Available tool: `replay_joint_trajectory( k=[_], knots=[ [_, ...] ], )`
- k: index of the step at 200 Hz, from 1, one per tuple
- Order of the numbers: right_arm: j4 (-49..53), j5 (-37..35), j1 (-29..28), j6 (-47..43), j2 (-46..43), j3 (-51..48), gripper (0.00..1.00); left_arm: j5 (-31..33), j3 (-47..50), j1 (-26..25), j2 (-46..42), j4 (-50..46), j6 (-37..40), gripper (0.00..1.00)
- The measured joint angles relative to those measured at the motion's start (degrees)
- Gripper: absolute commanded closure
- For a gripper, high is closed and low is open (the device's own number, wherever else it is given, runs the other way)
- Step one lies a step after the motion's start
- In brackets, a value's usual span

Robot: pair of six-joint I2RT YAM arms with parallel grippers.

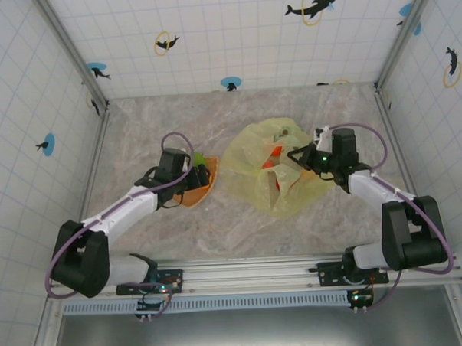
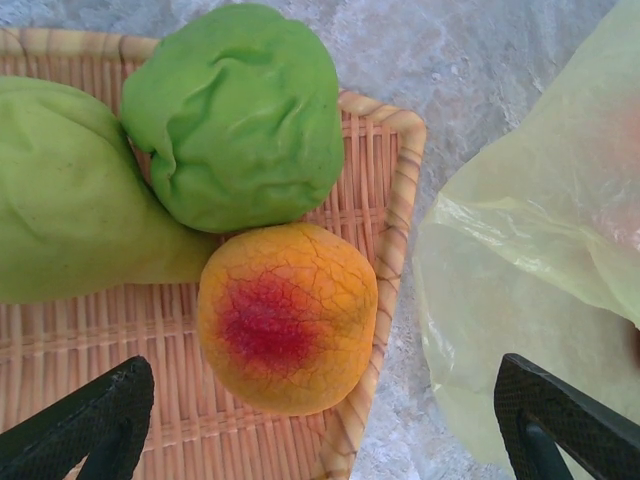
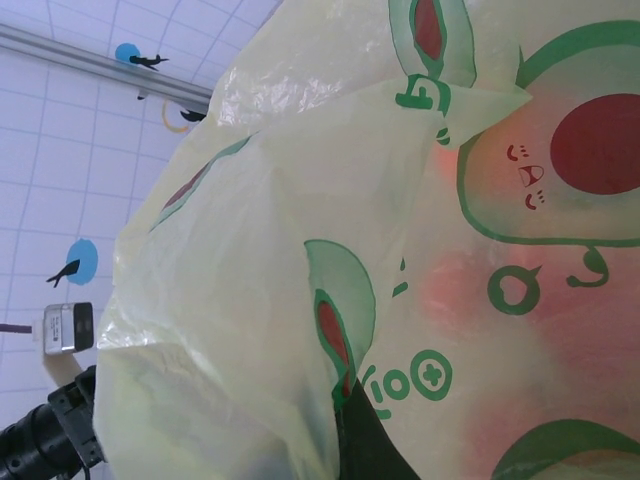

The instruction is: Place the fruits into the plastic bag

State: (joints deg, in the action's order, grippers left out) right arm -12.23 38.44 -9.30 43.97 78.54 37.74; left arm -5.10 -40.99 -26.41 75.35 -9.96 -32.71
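Crinkly translucent yellow-green plastic bag (image 1: 249, 157) printed with green avocados

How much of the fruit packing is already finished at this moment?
Done: reddish-orange fruit shows through the plastic bag. In hand: the right gripper pinches the bag's edge; the open left gripper hovers over the orange-red fruit. Left: that fruit and two green fruits lie on the woven plate.

I see the plastic bag (image 1: 246, 161), translucent yellow-green and crumpled, with a reddish fruit (image 1: 270, 162) showing through. Just left of the bag, two green fruits (image 2: 235, 115) and a yellow-orange fruit (image 2: 288, 318) lie touching.
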Motion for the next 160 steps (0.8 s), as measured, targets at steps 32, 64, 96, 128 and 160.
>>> replay_joint_trajectory(
  k=[32, 64, 96, 128, 160],
  knots=[
    [-0.15, 0.07, 0.02, 0.07, 0.02, -0.26, 1.00, -0.26, 0.81, 0.00, 1.44, 1.92, -0.76, 0.09],
    [-0.44, 0.26, 0.02, 0.13, 0.07, -0.33, 1.00, -0.31, 1.33, 0.00, 3.26, 3.45, -0.87, 0.09],
    [-0.83, 0.35, 0.04, 0.11, 0.33, -0.39, 1.00, -0.28, 1.38, 0.00, 5.55, 5.11, -1.27, 0.09],
    [-0.85, 0.37, 0.07, 0.13, 0.35, -0.52, 1.00, -0.26, 1.36, 0.00, 8.02, 6.47, -1.81, 0.11],
    [-1.07, 0.44, 0.13, 0.11, 0.35, -0.74, 1.00, -0.24, 1.29, 0.00, 9.64, 7.61, -1.88, 0.14]
  ],
)
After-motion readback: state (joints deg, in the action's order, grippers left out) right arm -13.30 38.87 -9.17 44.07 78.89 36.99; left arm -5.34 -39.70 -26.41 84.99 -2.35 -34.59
